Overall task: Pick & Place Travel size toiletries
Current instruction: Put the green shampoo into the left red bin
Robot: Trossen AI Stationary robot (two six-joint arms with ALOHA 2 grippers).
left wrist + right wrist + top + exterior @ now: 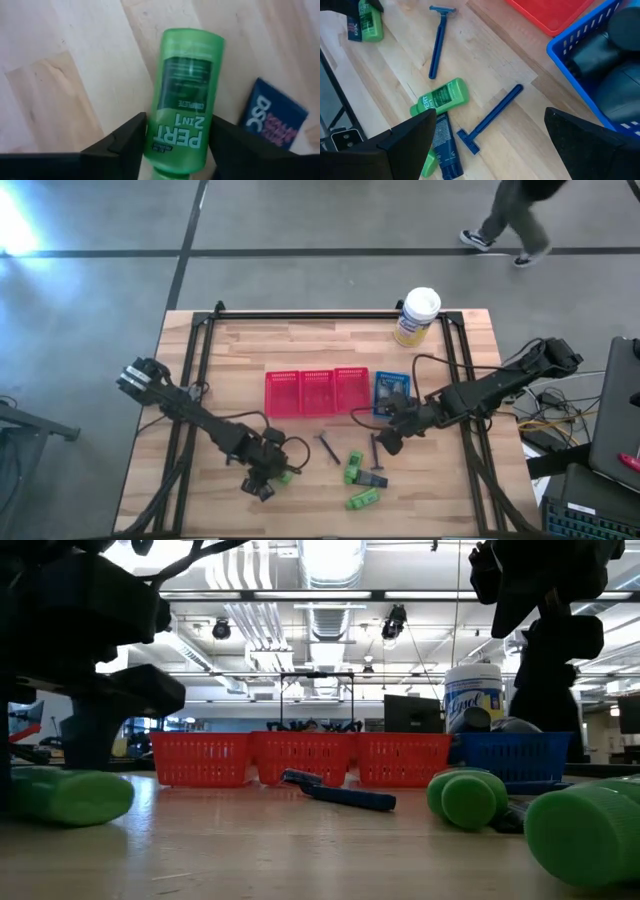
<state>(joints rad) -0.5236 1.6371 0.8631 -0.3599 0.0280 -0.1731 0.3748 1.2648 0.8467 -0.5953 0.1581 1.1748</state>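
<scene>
Pale wooden planks form the table (330,345), seen from above, with grey floor around it. Nearest the front edge, the left gripper (268,477) sits low over a green tube (184,107) lying flat on the wood. In the left wrist view its two dark fingers (122,145) stand on either side of the tube, close against it at the cap end, and a small dark blue tube (274,114) lies just beside the green one. Whether the fingers are actually pressing the tube cannot be told.

Right of that, near the table's middle front, lie two more green tubes (354,468), (362,500), a dark blue tube (443,145) and two thin blue razors (437,40), (492,117), all loose on the wood and close together.

Slightly farther back, the right gripper (388,442) hangs above the table beside these items with its fingers spread wide and nothing between them.

Behind it stand three red mesh baskets (316,393) in a row, touching a blue mesh basket (391,390) that holds grey bottles (620,65).

At the far right corner stands a white and yellow canister (417,316). Beyond the table, a person's legs (510,225) cross the floor.
</scene>
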